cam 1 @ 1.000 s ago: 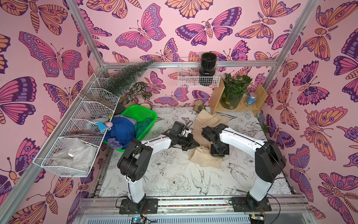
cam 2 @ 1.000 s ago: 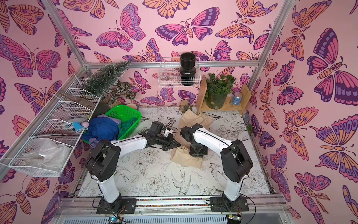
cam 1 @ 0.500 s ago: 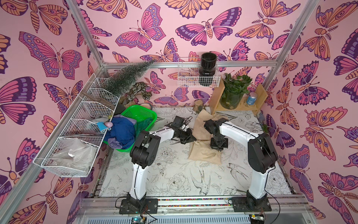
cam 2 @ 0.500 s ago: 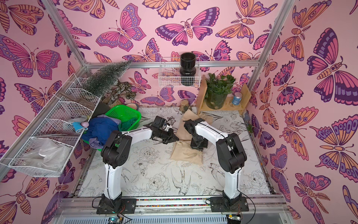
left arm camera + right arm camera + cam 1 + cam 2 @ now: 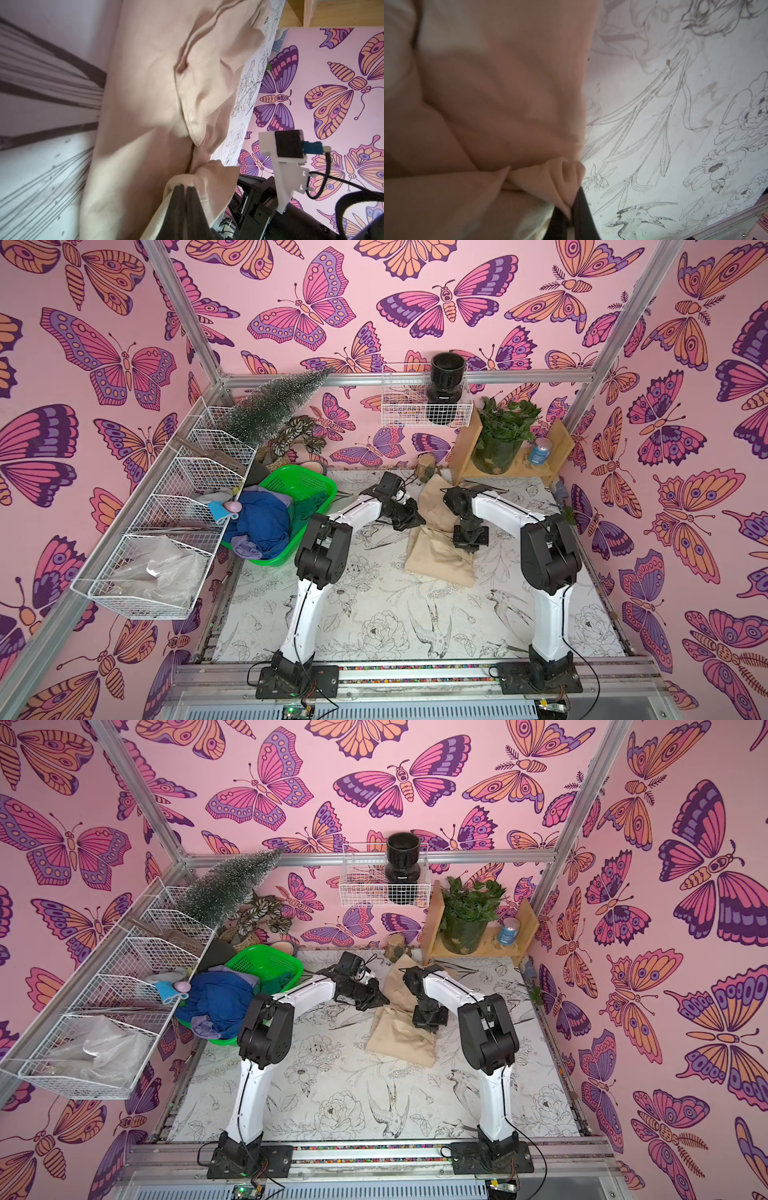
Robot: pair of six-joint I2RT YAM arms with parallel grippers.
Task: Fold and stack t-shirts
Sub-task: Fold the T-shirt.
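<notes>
I have the beige t-shirt (image 5: 440, 549) on the table (image 5: 374, 605), toward the back, between my two arms. My left gripper (image 5: 185, 189) is pinched tight on a bunch of the shirt's cloth. My right gripper (image 5: 571, 209) is pinched tight on another bunch at the other side. In both wrist views I see the cloth squeezed between the dark fingers.

The part of the shirt near me lies flat. The part farther back is rumpled and pulled up a bit. I think I am in the middle of the first fold. No shirt is neatly folded yet, and I see no stack.

A lot is left. The blue t-shirt (image 5: 262, 518), the lavender t-shirt (image 5: 245, 549) and the dark green t-shirt (image 5: 309, 508) are heaped in the green basket (image 5: 301, 483) at the left side of the table. Each must come out, get folded, and go on a pile.

Behind the beige shirt are a small log stump (image 5: 426, 466) and a wooden shelf (image 5: 463, 456) with a plant jar (image 5: 496, 452) and a blue can (image 5: 540, 451). If I pull the cloth too far back, it could snag there. My two arms are also close together, so I must take care not to bump them.
</notes>
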